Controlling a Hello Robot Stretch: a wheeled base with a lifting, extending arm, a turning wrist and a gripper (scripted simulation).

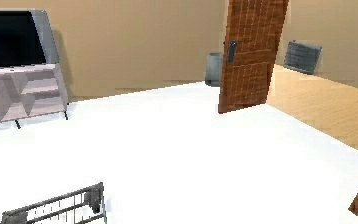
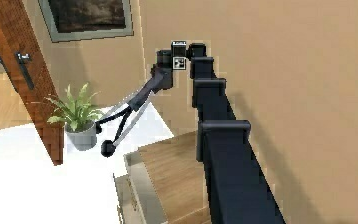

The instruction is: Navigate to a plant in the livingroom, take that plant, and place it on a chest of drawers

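A green leafy plant (image 2: pixel 75 106) in a grey pot (image 2: pixel 82 137) shows at the arm side view's left, beside a wooden door (image 2: pixel 25 80), with white floor behind it. The dark arm (image 2: pixel 222 140) rises from the bottom edge to two white marked squares (image 2: pixel 177 56). From there the gripper (image 2: pixel 106 136) slants down and left, and its fingers (image 2: pixel 127 110) end right next to the pot. I cannot tell whether it holds anything. A chest of drawers with a wooden top (image 2: pixel 172 170) and pale fronts (image 2: pixel 137 198) stands under the arm.
In the forward view a television (image 1: pixel 17 40) sits on a white stand (image 1: pixel 32 95) at the left. The open wooden door (image 1: pixel 249 50) stands ahead, with a grey bin (image 1: pixel 214 68) and a grey basket (image 1: pixel 302 55) beyond. A wire rack (image 1: pixel 57 208) lies near. A framed picture (image 2: pixel 87 15) hangs.
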